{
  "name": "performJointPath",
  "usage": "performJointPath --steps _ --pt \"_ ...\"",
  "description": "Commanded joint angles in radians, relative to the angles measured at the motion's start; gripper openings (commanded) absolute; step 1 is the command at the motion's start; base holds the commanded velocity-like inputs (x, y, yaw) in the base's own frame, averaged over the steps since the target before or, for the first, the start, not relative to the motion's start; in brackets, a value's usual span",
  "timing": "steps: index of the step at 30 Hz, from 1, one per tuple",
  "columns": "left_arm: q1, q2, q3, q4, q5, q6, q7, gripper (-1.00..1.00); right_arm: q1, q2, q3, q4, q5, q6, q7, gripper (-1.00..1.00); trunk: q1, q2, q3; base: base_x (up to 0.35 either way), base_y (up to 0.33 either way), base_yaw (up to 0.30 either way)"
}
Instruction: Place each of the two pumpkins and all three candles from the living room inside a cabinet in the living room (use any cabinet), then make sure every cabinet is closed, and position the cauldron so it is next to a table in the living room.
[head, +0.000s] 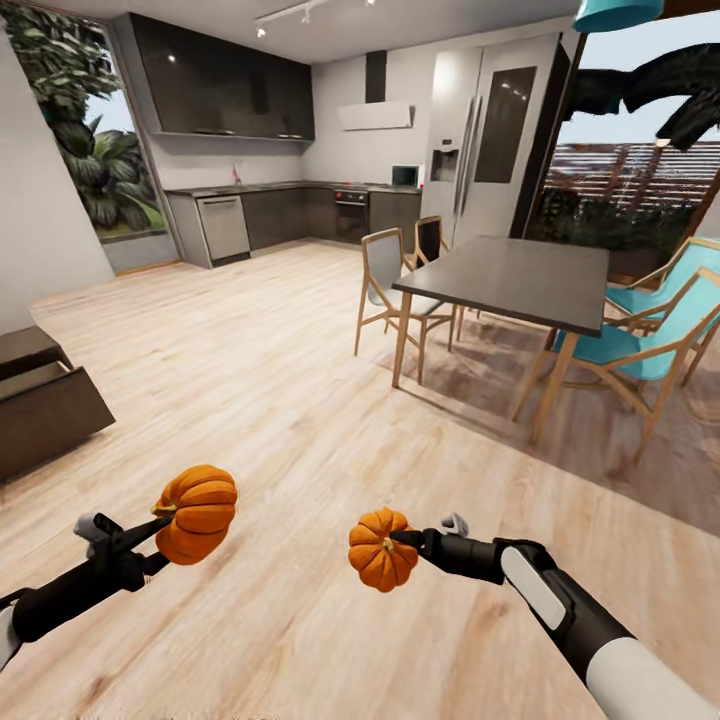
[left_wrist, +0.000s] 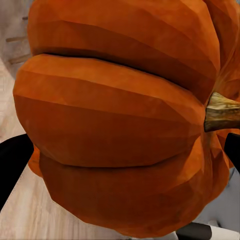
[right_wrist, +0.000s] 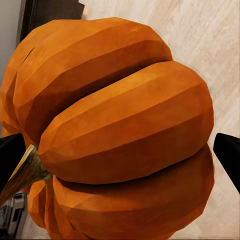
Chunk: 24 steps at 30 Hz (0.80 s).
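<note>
Both grippers hold an orange pumpkin above the wooden floor. In the head view my left gripper (head: 166, 524) is shut on the larger pumpkin (head: 198, 512), its stem pointing back toward the arm. My right gripper (head: 404, 541) is shut on the smaller pumpkin (head: 381, 550). Each wrist view shows its pumpkin up close, the left one (left_wrist: 115, 115) and the right one (right_wrist: 120, 135), with black fingers (left_wrist: 12, 160) (right_wrist: 229, 152) at either side. The dark-brown cabinet (head: 45, 405) stands low at the far left, with one drawer looking pulled out. Candles and cauldron are out of view.
A dark-topped dining table (head: 515, 275) on pale wooden legs stands ahead to the right, with grey chairs (head: 385, 275) and turquoise chairs (head: 650, 340) around it. A dark kitchen run (head: 290, 210) and a fridge (head: 490, 140) line the back wall. Open wooden floor (head: 250, 350) lies between.
</note>
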<state>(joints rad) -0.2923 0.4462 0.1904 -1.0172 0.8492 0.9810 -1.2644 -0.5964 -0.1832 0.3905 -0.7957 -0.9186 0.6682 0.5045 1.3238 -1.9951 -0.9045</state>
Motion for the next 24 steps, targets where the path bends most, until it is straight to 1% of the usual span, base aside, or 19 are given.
performJointPath --steps 1,2,4,9,20,22,24 --pt "-0.001 0.000 0.000 0.000 0.004 0.008 -0.001 -1.00 -0.001 -0.001 0.011 -0.001 -0.005 0.002 0.000 -1.00 0.000 0.000 -0.001 0.000 0.000 0.272" --pt "-0.001 0.000 -0.001 0.000 0.004 0.008 -0.001 -1.00 0.000 -0.001 0.023 0.000 -0.005 0.002 0.000 -1.00 0.000 0.000 -0.001 0.000 0.000 0.272" --pt "-0.001 0.001 0.000 0.000 0.004 0.008 -0.001 -1.00 -0.001 -0.001 0.033 0.000 -0.005 0.001 -0.001 -1.00 0.000 0.000 -0.001 0.000 0.000 0.272" --pt "-0.001 0.001 0.000 0.000 0.002 0.008 -0.001 -1.00 -0.001 -0.001 0.037 0.000 -0.005 0.001 -0.001 -1.00 0.000 0.000 -0.001 0.064 0.035 0.272" --pt "-0.001 0.000 0.000 0.000 0.002 0.008 -0.001 -1.00 -0.001 -0.001 0.037 0.000 -0.005 0.001 -0.001 -1.00 0.000 0.000 -0.001 0.261 0.160 0.273" --pt "-0.001 0.000 0.001 0.015 0.002 0.008 -0.001 -1.00 -0.001 -0.001 0.037 0.000 -0.005 0.001 -0.001 -1.00 0.000 0.000 -0.001 0.274 0.184 0.274" --pt "-0.001 0.000 0.004 0.049 0.001 0.008 -0.001 -1.00 -0.001 -0.001 0.037 0.000 -0.005 0.001 -0.001 -1.00 0.000 0.000 -0.001 0.274 0.186 0.274"
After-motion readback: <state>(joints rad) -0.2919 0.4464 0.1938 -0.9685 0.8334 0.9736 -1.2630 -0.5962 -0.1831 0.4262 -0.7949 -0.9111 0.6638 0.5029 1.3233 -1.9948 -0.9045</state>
